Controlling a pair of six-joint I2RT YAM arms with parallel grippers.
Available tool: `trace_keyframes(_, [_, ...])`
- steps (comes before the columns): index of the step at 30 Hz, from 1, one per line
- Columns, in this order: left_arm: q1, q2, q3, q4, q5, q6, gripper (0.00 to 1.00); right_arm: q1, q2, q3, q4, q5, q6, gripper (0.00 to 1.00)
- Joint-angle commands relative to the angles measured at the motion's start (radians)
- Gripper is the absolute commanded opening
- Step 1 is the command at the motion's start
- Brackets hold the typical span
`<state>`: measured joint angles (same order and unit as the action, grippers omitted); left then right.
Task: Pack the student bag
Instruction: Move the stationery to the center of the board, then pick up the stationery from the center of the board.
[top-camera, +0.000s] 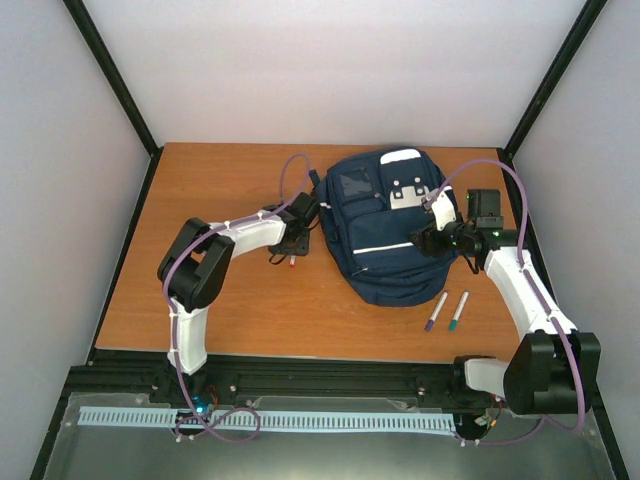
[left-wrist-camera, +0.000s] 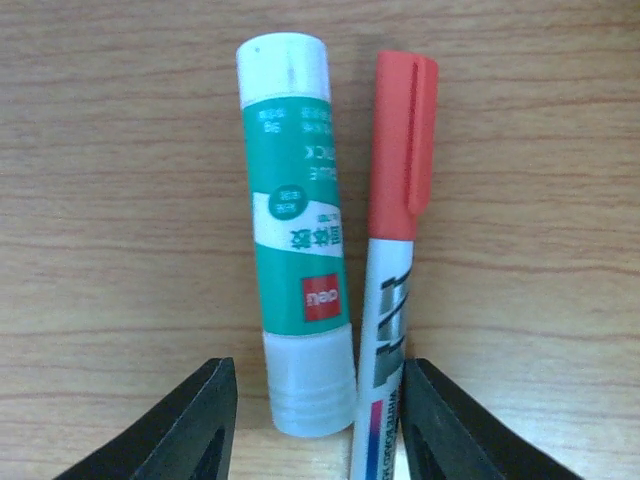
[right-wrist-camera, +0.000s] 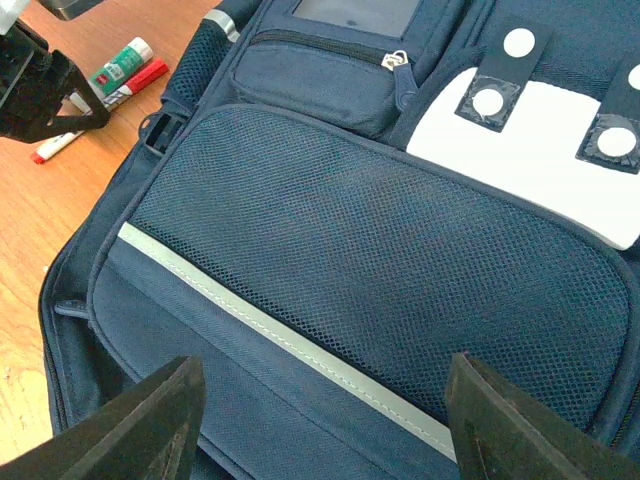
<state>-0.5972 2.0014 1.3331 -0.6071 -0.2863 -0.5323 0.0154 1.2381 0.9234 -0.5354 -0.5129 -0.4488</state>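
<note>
Nearest the arm bases, two pens lie side by side on the worktop, one purple-capped and one green-capped, just off the near right corner of the student bag. No arm is near them.

A little farther in, on the left, the left fingers are down at the worktop, one on either side of the near ends of a green glue stick and a red-capped marker, which lie touching along their lengths. The fingers stand partly apart. A sliver of wood shows between one finger and the glue stick, while the other sits right at the marker's edge, so I cannot tell whether they are pinching yet. This pair lies just beside the bag's left flank.

The bag lies flat in the middle-right of the worktop, its top toward the far edge. The right fingers hover over its right half, spread wide with nothing between them, above the mesh pocket and the pale reflective stripe. Beyond them are a small front pocket with its zip drawn closed and a white patch.

By my reading, packing has barely begun. All four loose items lie outside the bag, no opening shows, and each must be lifted in once a compartment is opened.
</note>
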Motion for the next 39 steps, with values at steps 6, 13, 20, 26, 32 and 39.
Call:
trace_keyframes(6, [0.025,-0.055,0.032,-0.083,-0.032,-0.032,0.54,-0.002,-0.006,0.022,-0.008,-0.026,-0.008,0.67])
trace_keyframes(13, [0.086,0.004,0.144,-0.075,0.053,-0.026,0.52,-0.002,-0.006,0.021,-0.011,-0.025,-0.009,0.66])
trace_keyframes(20, [0.136,0.085,0.240,-0.094,0.092,-0.024,0.46,-0.001,-0.009,0.020,-0.012,-0.022,-0.014,0.66])
trace_keyframes(26, [0.145,0.110,0.245,-0.097,0.060,-0.039,0.32,-0.001,-0.007,0.019,-0.014,-0.024,-0.015,0.66])
trace_keyframes(32, [0.146,0.111,0.226,-0.101,0.031,-0.044,0.24,-0.002,-0.003,0.019,-0.015,-0.027,-0.019,0.66])
trace_keyframes(39, [0.146,0.108,0.201,-0.120,0.004,-0.052,0.22,-0.002,0.000,0.020,-0.017,-0.032,-0.018,0.66])
